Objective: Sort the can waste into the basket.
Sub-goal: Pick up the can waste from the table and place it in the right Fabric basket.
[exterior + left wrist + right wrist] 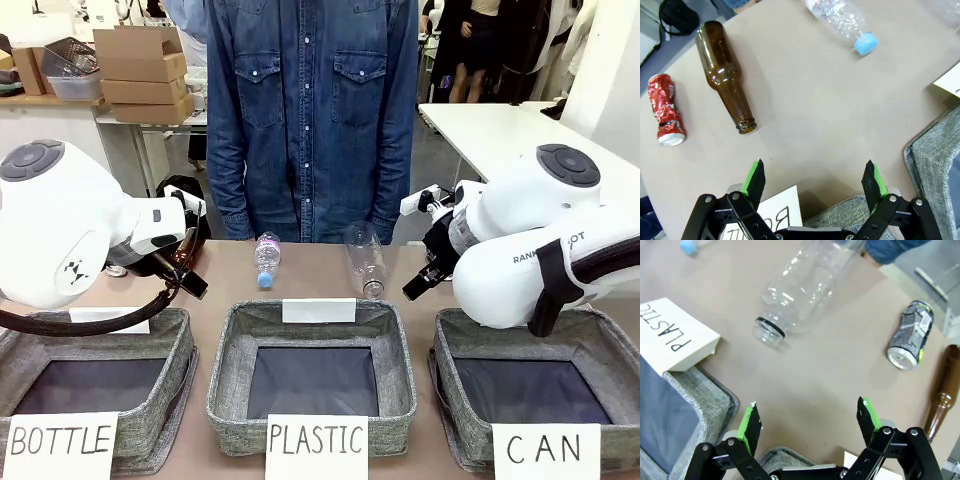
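Crushed red can (666,111) on worktop (815,100), just beside brown bottle (722,75); dark can (910,335) lying near clear bottle (805,285). CAN basket (600,345) at robot's right. Both cans probably light, thin-walled, slick: pinch across the middle, gently. Left gripper (814,170), right gripper (807,407): jaws apart, empty.

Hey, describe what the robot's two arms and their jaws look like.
Both the left arm and the right arm are glossy white rounded shells with grey round caps at the joints. A black cable runs under the left one; the right carries partly hidden dark lettering. The jaws are black linked metal with bright green pads.
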